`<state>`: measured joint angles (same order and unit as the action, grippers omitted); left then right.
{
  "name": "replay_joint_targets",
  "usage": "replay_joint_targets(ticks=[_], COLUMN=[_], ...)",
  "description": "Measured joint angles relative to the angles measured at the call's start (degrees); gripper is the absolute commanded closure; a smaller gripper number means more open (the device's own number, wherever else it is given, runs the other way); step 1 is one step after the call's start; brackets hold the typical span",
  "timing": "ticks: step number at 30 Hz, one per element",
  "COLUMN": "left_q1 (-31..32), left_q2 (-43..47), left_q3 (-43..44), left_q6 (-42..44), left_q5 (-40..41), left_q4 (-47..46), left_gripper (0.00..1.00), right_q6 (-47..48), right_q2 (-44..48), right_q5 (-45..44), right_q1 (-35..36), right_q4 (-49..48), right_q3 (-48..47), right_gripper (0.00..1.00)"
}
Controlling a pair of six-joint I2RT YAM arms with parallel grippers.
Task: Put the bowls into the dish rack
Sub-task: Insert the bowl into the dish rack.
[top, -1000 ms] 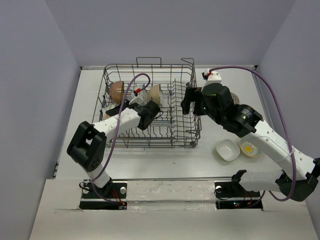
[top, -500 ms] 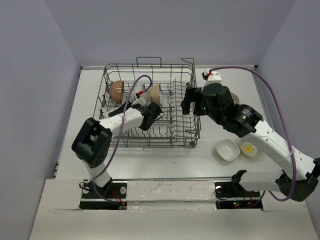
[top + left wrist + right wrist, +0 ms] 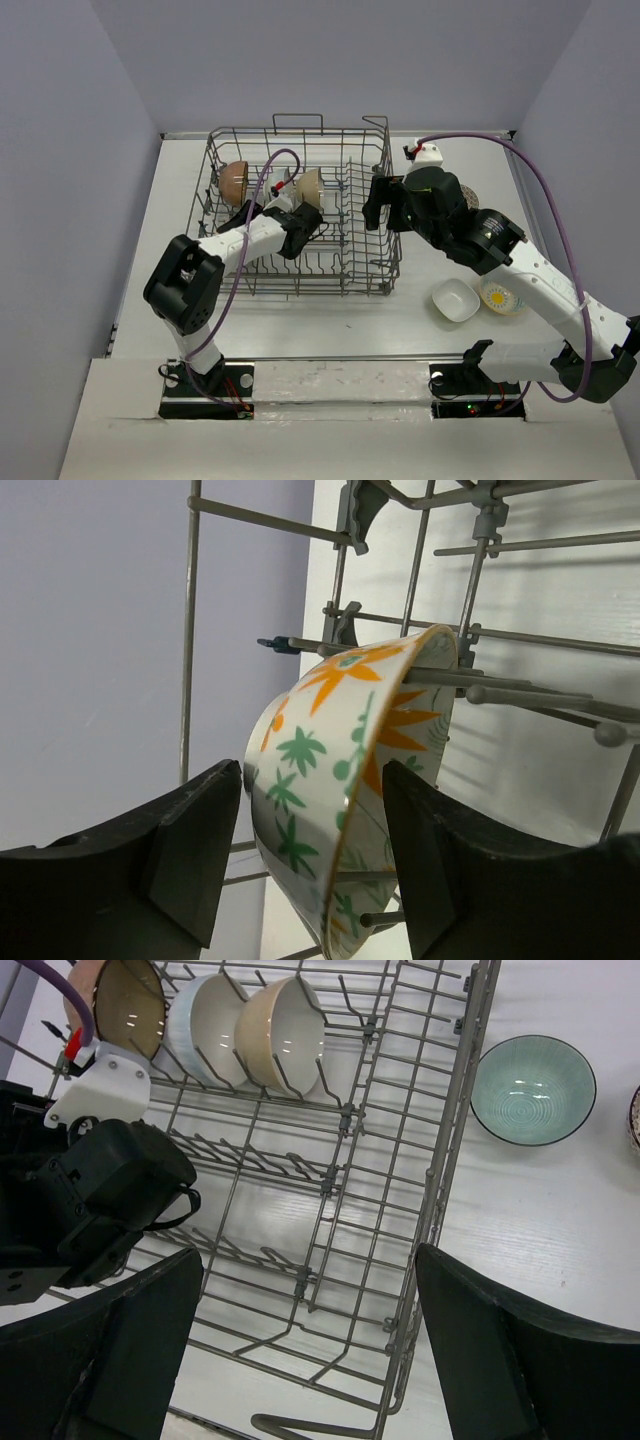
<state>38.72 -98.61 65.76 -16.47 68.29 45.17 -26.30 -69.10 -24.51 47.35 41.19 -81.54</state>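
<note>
The grey wire dish rack [image 3: 297, 131] fills the middle of the table. In its left part my left gripper [image 3: 240, 214] is open; its fingers stand either side of a white bowl [image 3: 330, 770] with orange and green flowers. That bowl rests on edge among the tines. A brown bowl [image 3: 234, 180], a pale one [image 3: 205, 1015] and a tan one [image 3: 310, 186] stand in the back row. My right gripper [image 3: 374, 204] hovers open over the rack's right side [image 3: 440, 1160], with nothing between its fingers.
On the table to the right of the rack lie a pale teal bowl [image 3: 533, 1090], a squarish white bowl [image 3: 455, 300] and a yellow-patterned bowl [image 3: 500, 297]. A dark-rimmed bowl [image 3: 635, 1120] shows at the right wrist view's edge. Upright tines [image 3: 250, 1170] fill the rack floor.
My left gripper's jaws have spread apart and let go of the floral bowl, which stays on the tines. The left forearm shifted slightly. The right arm has not moved.
</note>
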Motion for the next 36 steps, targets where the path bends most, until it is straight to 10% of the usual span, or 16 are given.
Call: replay_joint_targets(ticks=[36], left_q1=[-0.59], left_q2=[15.04], left_q3=[0.13], left_q6=[2.54], left_q5=[-13.86], left_q4=[-3.21], left_gripper=[0.16], right_q6=[0.17], right_q2=[-0.81], right_q5=[0.00], right_q1=[0.00], right_q4=[0.74], right_q3=[-0.13], right_gripper=[0.08])
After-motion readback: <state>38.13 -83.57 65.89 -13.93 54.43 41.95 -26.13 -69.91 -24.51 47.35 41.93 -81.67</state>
